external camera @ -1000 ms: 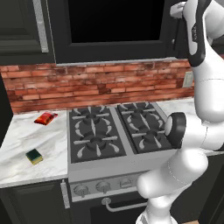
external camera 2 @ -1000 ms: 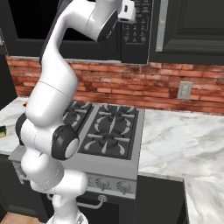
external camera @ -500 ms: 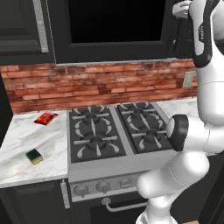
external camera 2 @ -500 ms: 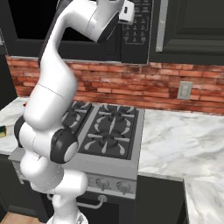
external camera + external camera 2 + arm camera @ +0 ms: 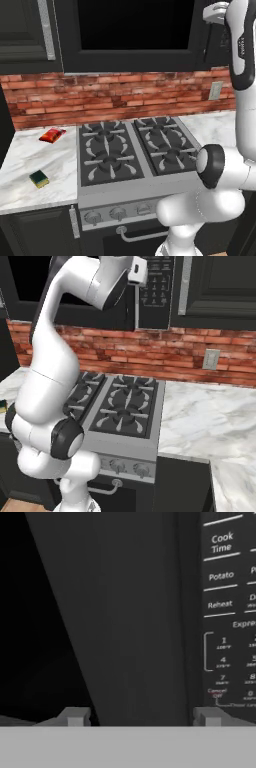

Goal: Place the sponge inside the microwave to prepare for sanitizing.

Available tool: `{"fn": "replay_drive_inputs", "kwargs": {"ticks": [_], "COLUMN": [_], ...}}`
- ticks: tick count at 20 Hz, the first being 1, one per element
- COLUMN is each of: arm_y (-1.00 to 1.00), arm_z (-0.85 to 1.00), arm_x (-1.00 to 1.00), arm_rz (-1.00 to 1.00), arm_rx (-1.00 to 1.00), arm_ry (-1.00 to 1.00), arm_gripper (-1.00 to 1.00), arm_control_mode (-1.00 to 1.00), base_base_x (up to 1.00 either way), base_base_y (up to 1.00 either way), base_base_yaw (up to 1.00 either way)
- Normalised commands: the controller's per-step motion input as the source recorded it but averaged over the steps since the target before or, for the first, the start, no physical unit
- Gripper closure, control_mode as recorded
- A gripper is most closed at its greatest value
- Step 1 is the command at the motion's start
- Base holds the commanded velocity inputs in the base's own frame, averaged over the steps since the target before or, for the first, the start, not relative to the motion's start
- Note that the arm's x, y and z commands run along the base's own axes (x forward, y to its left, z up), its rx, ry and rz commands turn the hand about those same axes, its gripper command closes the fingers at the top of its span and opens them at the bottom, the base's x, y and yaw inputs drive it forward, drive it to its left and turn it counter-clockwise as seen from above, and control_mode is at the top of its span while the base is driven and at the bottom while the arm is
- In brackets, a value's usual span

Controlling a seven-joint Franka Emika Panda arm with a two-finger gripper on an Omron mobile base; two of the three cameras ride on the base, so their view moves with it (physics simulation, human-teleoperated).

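The sponge (image 5: 39,178), green on top and yellow below, lies on the marble counter (image 5: 30,160) left of the stove, far from the arm. The black microwave (image 5: 130,25) hangs above the stove with its dark window door facing out. My gripper (image 5: 216,11) is raised at the microwave's right side, by the vertical door handle (image 5: 136,306). In the hand view the fingertips (image 5: 75,717) stand wide apart in front of the dark door frame, with the button panel (image 5: 225,612) to the right. The gripper (image 5: 142,717) is open and holds nothing.
A flat red packet (image 5: 52,134) lies on the counter near the brick wall. The gas stove (image 5: 135,150) sits under the microwave. Dark cabinets with silver handles (image 5: 45,25) flank the microwave. More marble counter (image 5: 210,421) runs to the right.
The fingers have spread a little wider. The raised arm has shifted slightly to the right in the left base view. Sponge and packet have not moved.
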Motion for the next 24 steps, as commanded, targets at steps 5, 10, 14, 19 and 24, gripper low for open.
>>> {"fn": "replay_drive_inputs", "kwargs": {"ticks": [5, 10, 14, 19, 24], "arm_y": [0.24, 0.20, 0.23, 0.23, 0.19], "arm_z": [0.00, 0.00, 0.00, 0.00, 0.00], "arm_x": [-0.71, -0.73, -0.65, -0.64, -0.63], "arm_rz": [0.00, 0.00, 0.00, 0.00, 0.00], "arm_rx": [0.00, 0.00, 0.00, 0.00, 0.00], "arm_ry": [-0.05, -0.06, 0.00, 0.00, 0.00], "arm_gripper": [1.00, 1.00, 1.00, 1.00, 1.00], "arm_control_mode": [-1.00, -1.00, -1.00, -1.00, -1.00], "base_base_x": [0.00, 0.00, 0.00, 0.00, 0.00], "base_base_y": [0.00, 0.00, 0.00, 0.00, 0.00], "base_base_yaw": [0.00, 0.00, 0.00, 0.00, 0.00]}}
